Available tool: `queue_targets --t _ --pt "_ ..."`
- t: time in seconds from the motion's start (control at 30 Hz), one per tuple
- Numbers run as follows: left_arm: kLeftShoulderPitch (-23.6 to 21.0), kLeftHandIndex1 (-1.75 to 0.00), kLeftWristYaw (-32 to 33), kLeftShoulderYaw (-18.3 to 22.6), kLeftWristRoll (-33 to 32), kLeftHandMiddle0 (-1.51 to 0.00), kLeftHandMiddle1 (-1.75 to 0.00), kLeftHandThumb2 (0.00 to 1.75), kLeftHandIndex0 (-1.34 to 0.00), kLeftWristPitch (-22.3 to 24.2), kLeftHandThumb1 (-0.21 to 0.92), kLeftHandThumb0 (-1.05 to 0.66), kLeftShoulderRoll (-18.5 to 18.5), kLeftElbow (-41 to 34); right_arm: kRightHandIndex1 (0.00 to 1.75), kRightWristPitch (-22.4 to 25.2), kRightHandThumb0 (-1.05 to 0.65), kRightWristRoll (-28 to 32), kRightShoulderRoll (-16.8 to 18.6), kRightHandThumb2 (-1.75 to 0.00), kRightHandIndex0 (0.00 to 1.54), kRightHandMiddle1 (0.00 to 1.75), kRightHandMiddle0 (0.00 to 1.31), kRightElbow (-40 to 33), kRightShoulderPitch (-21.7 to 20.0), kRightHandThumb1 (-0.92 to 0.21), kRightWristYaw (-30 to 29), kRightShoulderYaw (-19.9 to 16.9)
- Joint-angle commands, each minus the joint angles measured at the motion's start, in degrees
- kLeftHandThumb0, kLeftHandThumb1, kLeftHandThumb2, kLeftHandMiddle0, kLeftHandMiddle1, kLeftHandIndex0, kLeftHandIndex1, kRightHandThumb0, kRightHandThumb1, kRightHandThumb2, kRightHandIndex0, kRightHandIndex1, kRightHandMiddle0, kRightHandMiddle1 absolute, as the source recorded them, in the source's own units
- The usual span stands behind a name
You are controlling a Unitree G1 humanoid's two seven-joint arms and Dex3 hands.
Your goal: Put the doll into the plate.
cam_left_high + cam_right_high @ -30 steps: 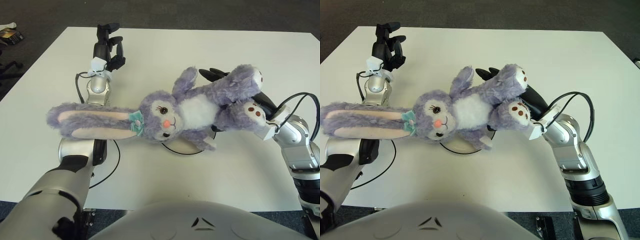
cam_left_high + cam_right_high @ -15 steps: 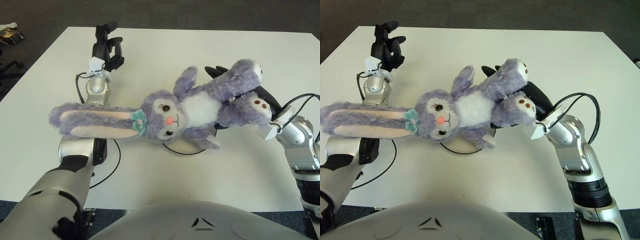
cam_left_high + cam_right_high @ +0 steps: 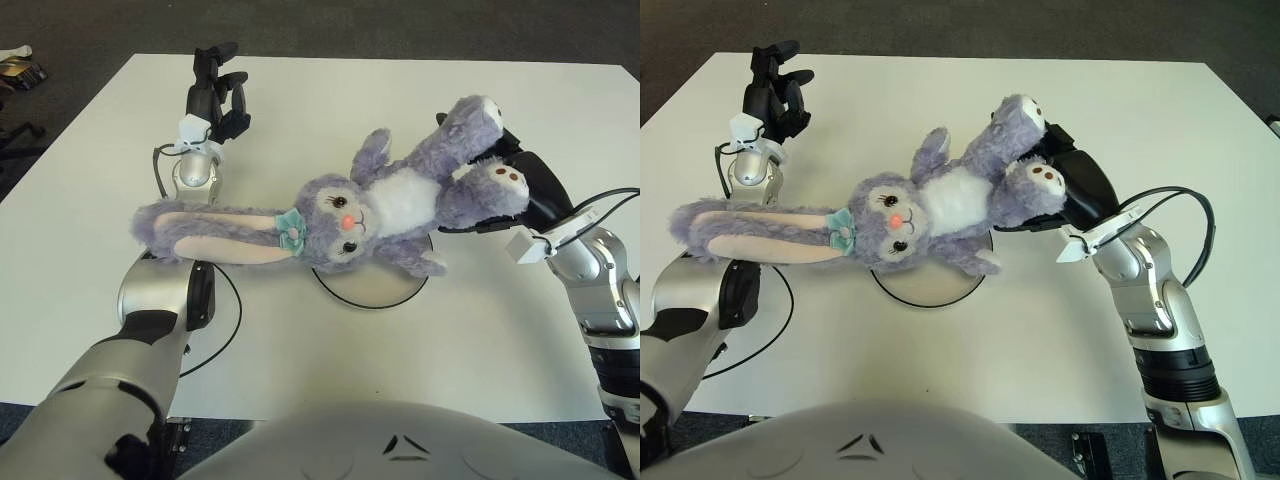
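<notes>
While the left hand (image 3: 215, 85) sits idle near the table's (image 3: 330, 360) far-left corner with its dark fingers curled and holding nothing, the doll (image 3: 350, 215) stretches across the middle of the white table. It is a purple plush rabbit lying face up and tilted, its long ears (image 3: 205, 235) trailing toward the left edge over the left forearm, a teal bow (image 3: 290, 229) at the ear base. Its head and belly hang over the plate (image 3: 372, 283), a white round dish at the table's centre, mostly covered by the doll; whether the body touches the plate cannot be told. The doll's legs point up toward the right edge, where the right hand (image 3: 1065, 180) is behind them, black fingers spread open behind the lower body. A black cable loops on the table by the left edge.
</notes>
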Motion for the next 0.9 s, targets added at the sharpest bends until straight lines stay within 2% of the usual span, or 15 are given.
queue_targets --t 0.0,0.23,0.47,0.67,0.87 --pt "0.44 -1.06 -0.40 0.11 -0.25 -0.13 -0.94 0.68 0.00 -1.10 0.92 -0.62 -0.04 0.38 0.00 -0.16 -0.84 -1.85 1.18 -0.11 0.00 0.00 0.00 1.71 -1.24 -0.83 -3.46 -0.17" --pt "0.47 -1.05 0.06 -0.10 0.24 -0.13 -0.94 0.66 0.00 -1.20 0.92 -0.61 0.09 0.49 0.00 1.80 -0.81 -4.74 3.78 -0.11 0.00 0.00 0.00 3.16 -1.95 -0.80 -8.55 -0.10" --pt "0.52 -1.05 0.12 -0.13 0.38 -0.15 -0.94 0.67 0.00 -1.07 0.92 -0.61 0.10 0.29 0.00 3.82 -0.83 -5.79 4.61 -0.13 0.00 0.00 0.00 3.25 -2.31 -0.79 -9.67 -0.07" --pt "0.53 -1.11 -0.58 0.12 -0.18 -0.15 -0.95 0.67 0.00 -1.39 0.92 -0.60 -0.15 0.21 0.00 6.93 -0.85 -4.14 4.02 -0.14 0.00 0.00 0.00 2.28 -2.39 -0.79 -6.05 -0.05" --pt "0.51 -1.08 -1.39 0.13 -0.47 -0.13 -0.95 0.68 0.00 -0.82 0.92 -0.61 -0.15 0.14 0.00 7.91 -0.88 -1.44 3.20 -0.15 0.00 0.00 0.00 1.56 -2.35 -0.79 -2.54 -0.31"
